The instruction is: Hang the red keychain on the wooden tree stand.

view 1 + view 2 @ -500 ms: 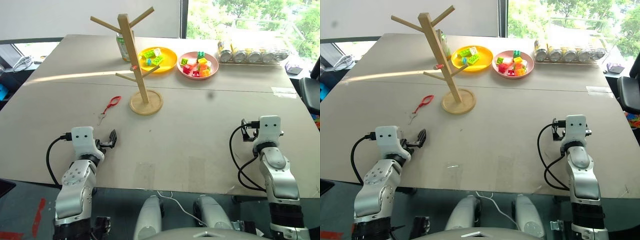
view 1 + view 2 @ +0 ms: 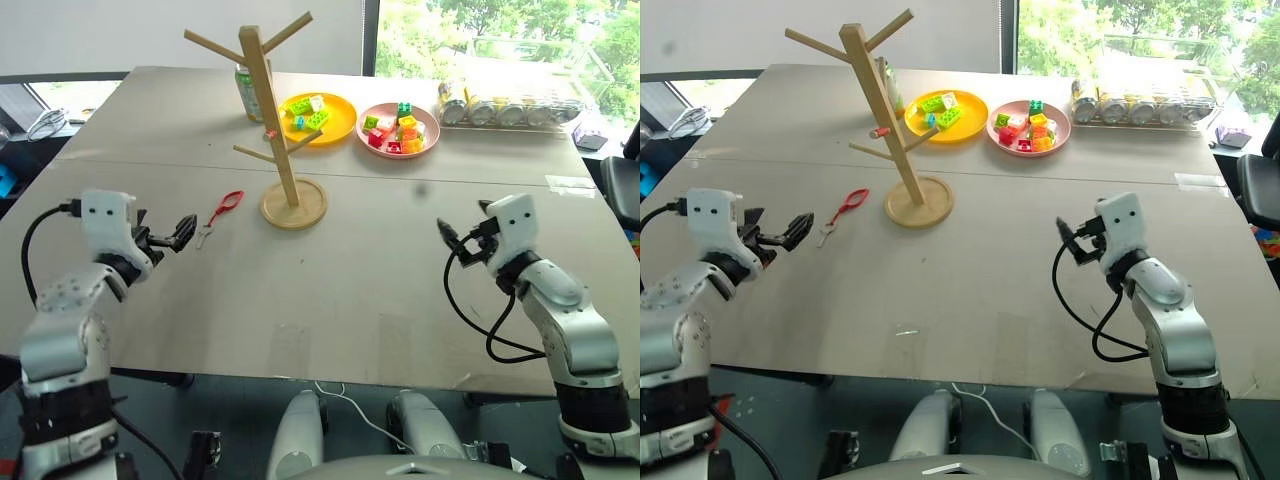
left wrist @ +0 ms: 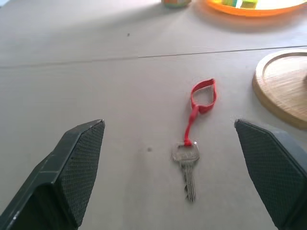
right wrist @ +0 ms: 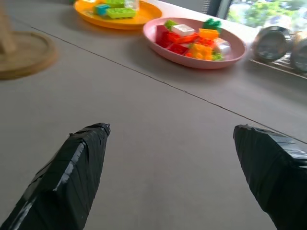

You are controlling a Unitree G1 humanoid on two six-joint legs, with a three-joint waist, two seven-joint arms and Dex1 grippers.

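The red keychain [image 2: 226, 205] lies flat on the table, left of the stand's base: a thin red loop [image 3: 203, 96] with a silver key [image 3: 187, 165] at its near end. The wooden tree stand [image 2: 270, 115] stands upright on its round disc base [image 3: 283, 86], with nothing hanging on its pegs. My left gripper [image 2: 185, 228] hovers open just short of the key, pointing at it; the keychain sits beyond and between its fingers [image 3: 79, 158]. My right gripper [image 2: 443, 233] is open above bare table at the right, pointing forward and a little left toward the pink plate, and holds nothing.
A yellow plate [image 2: 338, 127] and a pink plate [image 2: 425, 142], both with toy bricks, sit behind the stand. A green can [image 2: 243, 92] stands just behind the post. A rack of metal cans [image 2: 505, 108] lines the far right. The table's front edge is near my arms.
Both arms have risen from the near edge. The left gripper swung out to the left and forward to face the keychain. The right gripper moved forward and turned leftward.
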